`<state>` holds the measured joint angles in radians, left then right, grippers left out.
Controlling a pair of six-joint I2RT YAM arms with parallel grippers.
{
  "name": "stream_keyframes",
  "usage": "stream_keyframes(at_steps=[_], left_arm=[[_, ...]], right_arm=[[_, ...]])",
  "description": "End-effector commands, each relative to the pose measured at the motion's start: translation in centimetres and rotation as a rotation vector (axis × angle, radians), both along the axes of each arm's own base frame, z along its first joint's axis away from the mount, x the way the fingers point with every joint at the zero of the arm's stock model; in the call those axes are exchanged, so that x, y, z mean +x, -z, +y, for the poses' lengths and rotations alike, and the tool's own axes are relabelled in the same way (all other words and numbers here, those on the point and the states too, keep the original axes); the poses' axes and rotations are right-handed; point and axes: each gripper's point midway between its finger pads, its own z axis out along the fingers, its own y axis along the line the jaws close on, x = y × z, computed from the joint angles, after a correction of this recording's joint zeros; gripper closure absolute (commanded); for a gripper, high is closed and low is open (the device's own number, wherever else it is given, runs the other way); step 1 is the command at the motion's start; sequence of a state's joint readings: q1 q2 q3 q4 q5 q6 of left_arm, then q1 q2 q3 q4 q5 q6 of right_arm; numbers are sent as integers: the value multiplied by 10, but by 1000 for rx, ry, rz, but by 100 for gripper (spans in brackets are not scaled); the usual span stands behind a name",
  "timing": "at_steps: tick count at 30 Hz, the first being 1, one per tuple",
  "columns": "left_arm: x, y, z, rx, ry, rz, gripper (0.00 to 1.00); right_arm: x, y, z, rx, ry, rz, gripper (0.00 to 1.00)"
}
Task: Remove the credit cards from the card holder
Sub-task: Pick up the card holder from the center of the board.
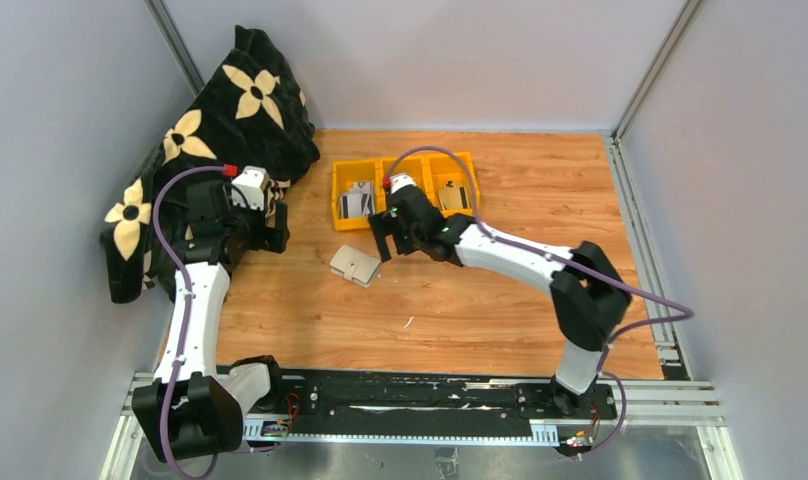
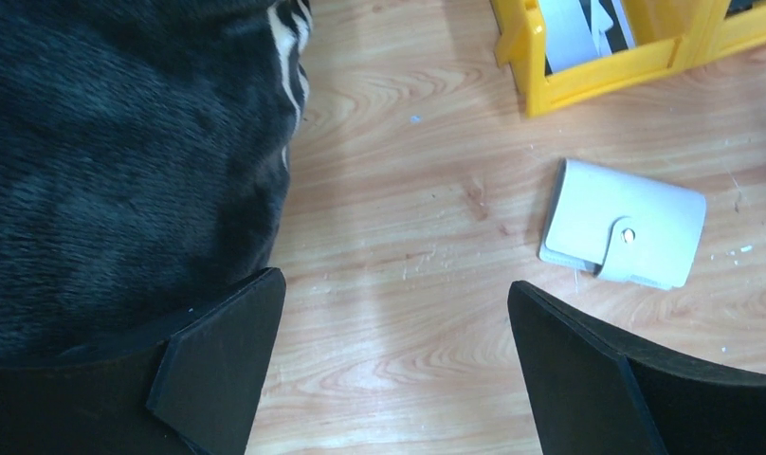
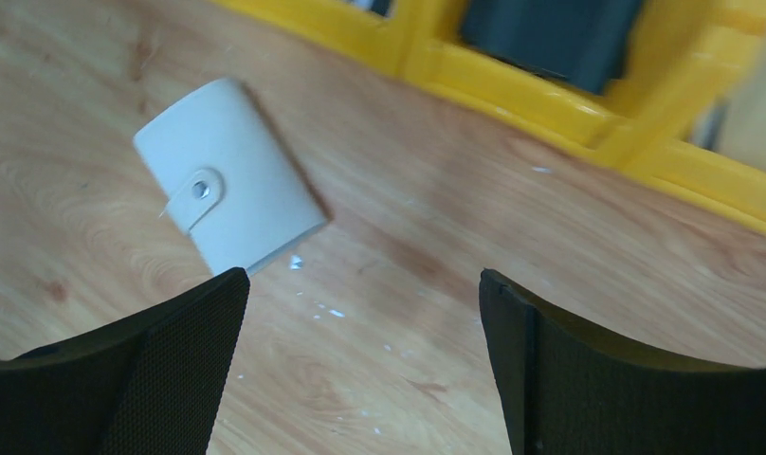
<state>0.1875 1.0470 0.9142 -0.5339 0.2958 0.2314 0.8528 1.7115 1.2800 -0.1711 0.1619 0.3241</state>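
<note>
Two apart: left tool (image 2: 396,318), right tool (image 3: 360,313) | card holder (image 2: 626,237) snapped shut | credit cards (image 1: 358,201): markings unreadable

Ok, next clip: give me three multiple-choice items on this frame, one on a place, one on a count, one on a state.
1. Where does the card holder lie relative to the yellow bin?
A) inside it
B) on the table, in front of it
C) behind it

2. How many compartments has the yellow bin?
A) two
B) three
C) five

3. How do the left claw and the right claw stand?
A) both open and empty
B) left shut on the card holder
C) both shut

Answers:
1 B, it rests on bare wood on the arms' side of the bin.
2 B, the top view shows two dividers.
3 A, each wrist view shows spread fingers with nothing between them.
</note>
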Motion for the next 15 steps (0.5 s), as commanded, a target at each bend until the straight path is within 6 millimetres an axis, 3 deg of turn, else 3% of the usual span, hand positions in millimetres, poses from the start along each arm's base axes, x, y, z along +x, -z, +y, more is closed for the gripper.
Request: stream_keyframes(at_steps=[1, 7, 15], left_arm=[[-11, 7, -8, -15, 51, 36, 0], [-19, 4, -18, -31, 112, 51, 0], [-28, 1, -26, -36, 181, 59, 0]], right_arm=[[-22, 21, 46, -64, -201, 49, 5], [-32, 58, 83, -102, -331, 120, 5], [-21, 93, 86, -203, -375, 109, 5]])
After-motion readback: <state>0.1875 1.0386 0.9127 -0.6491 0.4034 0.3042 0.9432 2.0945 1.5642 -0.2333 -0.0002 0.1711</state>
